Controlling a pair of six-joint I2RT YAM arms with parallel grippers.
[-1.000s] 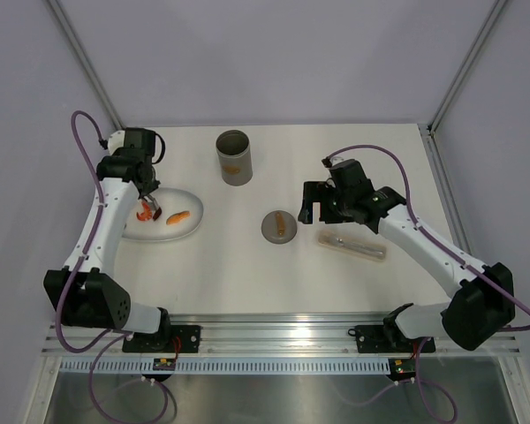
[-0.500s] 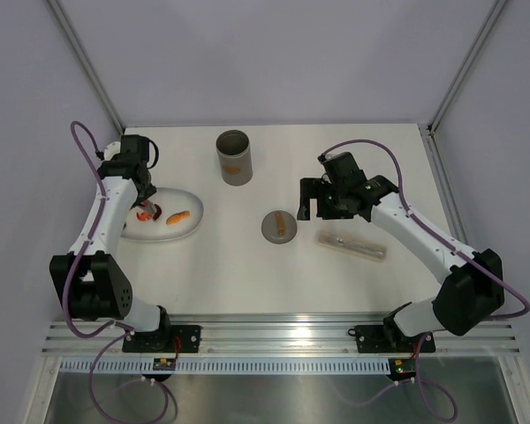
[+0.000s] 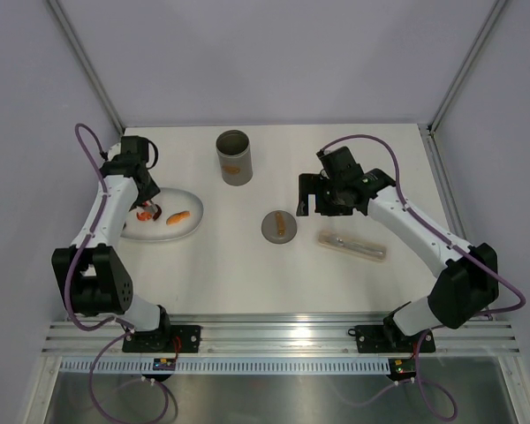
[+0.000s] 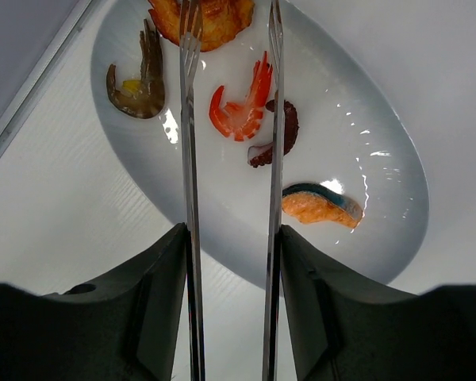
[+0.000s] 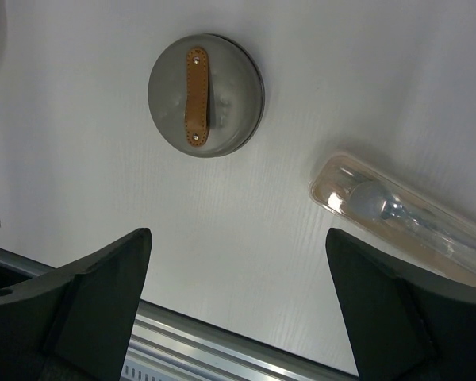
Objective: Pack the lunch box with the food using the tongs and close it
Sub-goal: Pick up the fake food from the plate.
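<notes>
My left gripper (image 4: 232, 238) is half open on the silver tongs (image 4: 192, 182), one arm against each finger, over the white plate (image 4: 365, 135). The tong tips stand apart on either side of a red shrimp (image 4: 239, 111), not pinching it. More food lies around it: a dark shrimp (image 4: 139, 83), a dark red piece (image 4: 285, 131), an orange fish slice (image 4: 321, 206) and a fried piece (image 4: 214, 16). The grey lunch box (image 3: 234, 157) stands open at the back. Its lid (image 5: 205, 94) with a tan strap lies on the table. My right gripper (image 5: 238, 234) hangs open and empty, near the lid.
A clear plastic case with a spoon inside lies right of the lid, below my right arm (image 3: 397, 216). The plate (image 3: 187, 228) sits near the left wall post. A metal rail (image 3: 283, 331) runs along the near table edge.
The tong arms have spread wider as my left gripper eased its squeeze above the plate. My right gripper has barely moved, still open.
</notes>
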